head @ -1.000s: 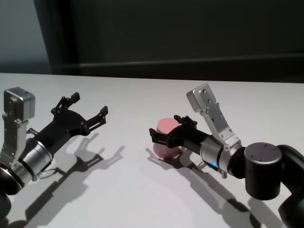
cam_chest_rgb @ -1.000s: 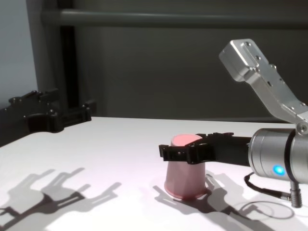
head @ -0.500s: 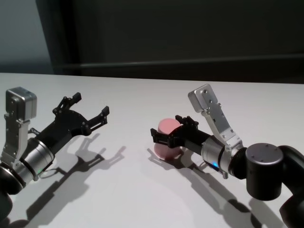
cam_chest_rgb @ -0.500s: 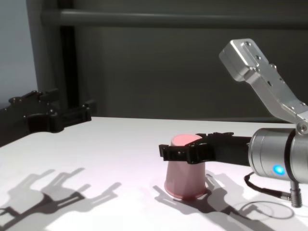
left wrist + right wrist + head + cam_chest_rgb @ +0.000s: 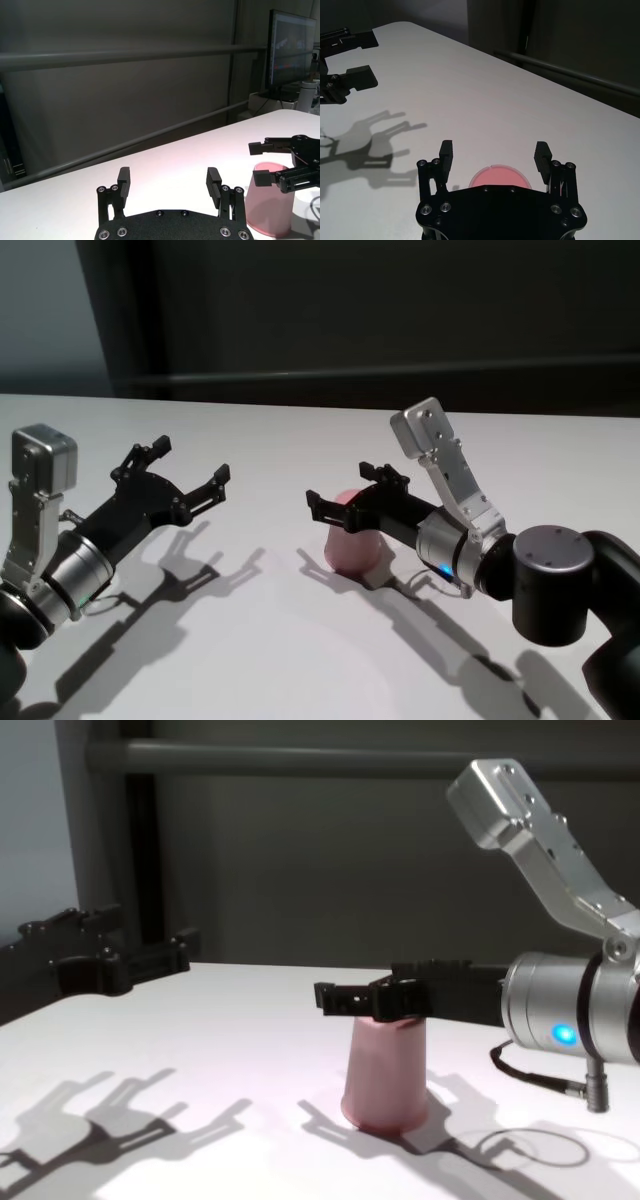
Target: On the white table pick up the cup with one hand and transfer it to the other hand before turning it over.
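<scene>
Your cup (image 5: 352,536) stands base-up, rim down on the white bench (image 5: 300,640), just right of centre in the head frame and lower centre in the chest frame. The right tool (image 5: 345,492) sits at the cup's upturned base, fingers spread wide, one to each side, gripping nothing; in the right wrist frame the pink base shows between the fingers, near the palm. Whether a finger touches the cup you cannot tell. The cup's long axis runs vertical, while the right tool reaches in nearly level, so a squeeze would close just above the narrow top end. The left tool (image 5: 172,475) hangs at the left of the head frame, also spread and empty, well apart from the cup. The right arm is clearly nearer.
</scene>
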Available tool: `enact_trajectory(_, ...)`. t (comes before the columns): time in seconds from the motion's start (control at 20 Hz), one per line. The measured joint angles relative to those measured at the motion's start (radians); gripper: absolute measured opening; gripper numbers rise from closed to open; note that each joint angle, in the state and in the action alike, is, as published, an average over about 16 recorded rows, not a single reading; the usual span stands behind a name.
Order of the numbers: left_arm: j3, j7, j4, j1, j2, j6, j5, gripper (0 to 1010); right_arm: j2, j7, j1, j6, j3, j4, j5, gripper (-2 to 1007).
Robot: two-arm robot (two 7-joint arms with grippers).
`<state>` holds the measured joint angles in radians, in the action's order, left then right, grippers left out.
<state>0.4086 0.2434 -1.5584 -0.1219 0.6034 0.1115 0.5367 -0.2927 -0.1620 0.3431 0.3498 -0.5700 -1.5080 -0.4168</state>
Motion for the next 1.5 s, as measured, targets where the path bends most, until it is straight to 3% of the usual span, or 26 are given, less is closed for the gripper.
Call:
enact_trajectory(0.35,0.0,0.0,0.0,0.0,0.0,0.0,0.0,1001,0.009,-0.002,0.0,-0.006,0.034,-0.033,0.008,1002)
enact_trajectory(0.7,0.0,0.0,0.0,0.0,0.0,0.0,0.0,1001,-0.003,0.016,-0.023,-0.01,0.083,-0.077,0.019,1002)
enact_trajectory(1.05,0.0,0.0,0.0,0.0,0.0,0.0,0.0,1001,-0.033,0.041,-0.067,-0.022,0.14,-0.103,0.046,1002)
enact_trajectory(1.5,0.0,0.0,0.0,0.0,0.0,0.0,0.0,1001,-0.057,0.066,-0.14,-0.038,0.211,-0.099,0.076,1002)
